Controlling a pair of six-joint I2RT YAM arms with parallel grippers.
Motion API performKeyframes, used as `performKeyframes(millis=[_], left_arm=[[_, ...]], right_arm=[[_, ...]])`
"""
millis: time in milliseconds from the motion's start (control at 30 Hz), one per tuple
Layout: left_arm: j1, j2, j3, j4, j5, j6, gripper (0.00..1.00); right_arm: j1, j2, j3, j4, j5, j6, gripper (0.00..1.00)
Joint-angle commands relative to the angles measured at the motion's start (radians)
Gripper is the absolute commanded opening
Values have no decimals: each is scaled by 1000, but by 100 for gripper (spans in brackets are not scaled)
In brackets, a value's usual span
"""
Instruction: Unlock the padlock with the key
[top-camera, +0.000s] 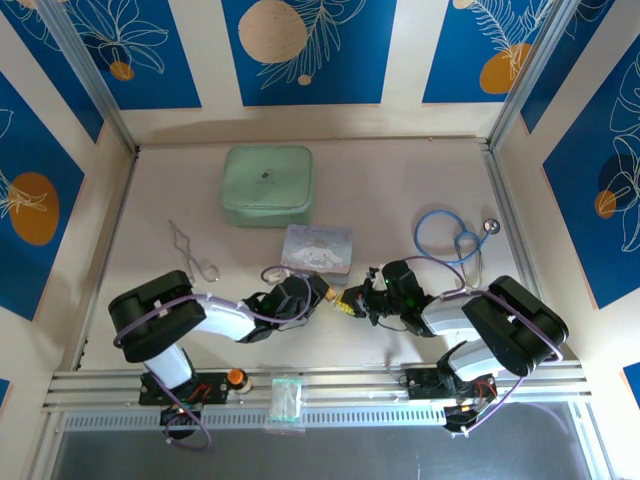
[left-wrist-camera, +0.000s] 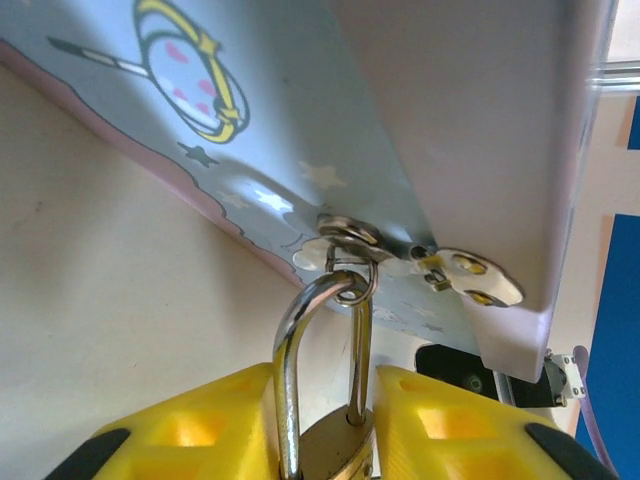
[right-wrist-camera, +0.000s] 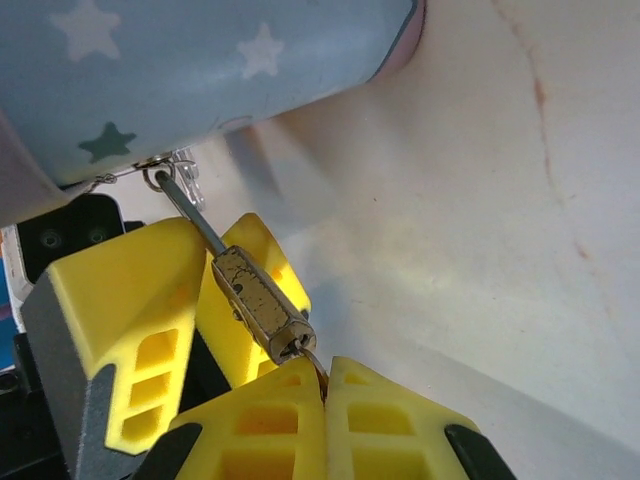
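at the tin (left-wrist-camera: 300, 100) edge, right end effector (right-wrist-camera: 325, 400) clamps the key (right-wrist-camera: 318, 366) seated in the padlock (right-wrist-camera: 258, 300); left end effector (left-wrist-camera: 322, 385) brackets it, grip unclear; key-turn seems due.

The left gripper (top-camera: 322, 296) and right gripper (top-camera: 358, 303) met tip to tip just beside the near edge of the pale-blue tin (top-camera: 317, 247). A green pouch (top-camera: 267, 185) lay beyond the tin, with forceps (top-camera: 187, 245) to its left and a stethoscope (top-camera: 491, 226) to its right.
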Motion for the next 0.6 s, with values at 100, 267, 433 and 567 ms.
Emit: performKeyframes(millis=[100,267,433,567], left_arm=[[-48,21,40,97,125,15,36],[-50,18,32,101,118,24,38],[-54,11,20,120,102,40,48],[-56,10,18,120,93,27,40]], right_arm=[[33,-58,26,42,-7,19,0],[28,-138,14,-31,19,6,0],[-2,-191,11,-108,5,-19,0],[1,-185,19,-136,2,-32,0]])
